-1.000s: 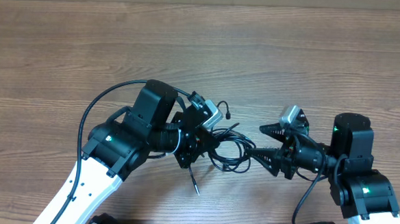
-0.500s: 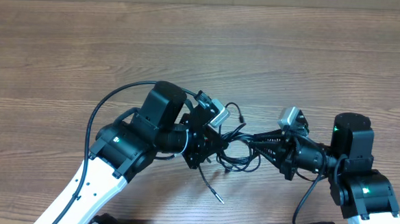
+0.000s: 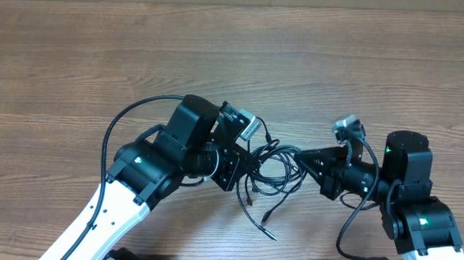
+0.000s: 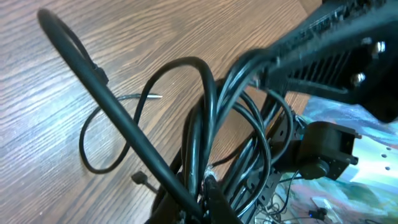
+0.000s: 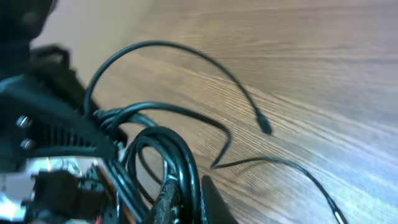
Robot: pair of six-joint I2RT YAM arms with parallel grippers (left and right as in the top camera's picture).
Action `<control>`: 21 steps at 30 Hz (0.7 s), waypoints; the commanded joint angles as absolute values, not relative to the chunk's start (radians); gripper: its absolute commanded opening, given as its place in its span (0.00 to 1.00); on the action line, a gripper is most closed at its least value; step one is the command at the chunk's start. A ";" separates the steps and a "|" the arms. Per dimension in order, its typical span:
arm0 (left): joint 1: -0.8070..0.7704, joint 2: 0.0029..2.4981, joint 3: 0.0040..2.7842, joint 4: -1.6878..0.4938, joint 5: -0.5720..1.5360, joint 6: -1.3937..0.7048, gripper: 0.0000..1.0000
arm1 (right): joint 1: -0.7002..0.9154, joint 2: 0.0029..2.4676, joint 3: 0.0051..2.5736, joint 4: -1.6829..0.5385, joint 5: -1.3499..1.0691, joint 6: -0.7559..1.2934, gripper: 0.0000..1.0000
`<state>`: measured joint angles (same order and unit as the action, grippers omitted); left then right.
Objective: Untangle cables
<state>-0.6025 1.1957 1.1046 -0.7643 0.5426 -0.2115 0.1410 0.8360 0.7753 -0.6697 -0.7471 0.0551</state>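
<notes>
Two arms are seen over a wooden table (image 3: 236, 58), each ending in one gripper, and a single tangle of cables (image 3: 274, 170) is held up between them, near the front middle of the table. The left gripper (image 3: 242, 164) is closed on the left side of the tangle, with several black strands pinched between its fingers in the left wrist view. The right gripper (image 3: 303, 162) is likewise closed, and it appears to be clamped on the right side of the same bundle, though the contact is half hidden by the strands themselves. The number of separate cords in the knot cannot be counted (the loops overlap too closely), but three loose ends can be made out: a small dark plug end (image 5: 265, 129) arching up and away from the bundle, a silvery tip (image 4: 155, 96) hanging above the wood, and a thin tail (image 3: 272, 236) trailing down toward the front of the table. The two grippers are set close together, with only the tangle between them. A broad stretch of wood lies open between the tangle and the far edge (image 3: 238, 7), and more wood is seen to the left and right of the arms.
</notes>
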 commanded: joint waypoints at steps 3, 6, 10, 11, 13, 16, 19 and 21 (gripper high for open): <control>-0.604 1.196 1.124 -0.805 0.526 -0.220 0.04 | 0.129 0.833 0.793 -0.661 -0.447 0.325 0.04; -0.604 1.195 1.124 -0.809 0.466 -0.295 0.04 | 0.129 0.834 0.793 -0.686 -0.353 0.416 0.04; -0.604 1.195 1.124 -0.807 0.366 -0.393 0.04 | 0.129 0.834 0.793 -0.772 -0.307 0.423 0.04; -0.604 1.195 1.124 -0.807 0.348 -0.406 0.04 | 0.129 0.834 0.793 -0.784 -0.306 0.424 0.04; -0.604 1.195 1.124 -0.806 0.307 -0.440 0.04 | 0.129 0.834 0.793 -0.819 -0.307 0.424 0.04; -0.604 1.195 1.124 -0.807 0.230 -0.493 0.04 | 0.129 0.834 0.793 -0.875 -0.295 0.454 0.04; -0.604 1.195 1.124 -0.791 0.188 -0.488 0.04 | 0.129 0.834 0.793 -0.950 -0.277 0.475 0.04; -0.604 1.195 1.124 -0.779 0.186 -0.413 0.04 | 0.129 0.834 0.793 -0.979 -0.278 0.476 0.13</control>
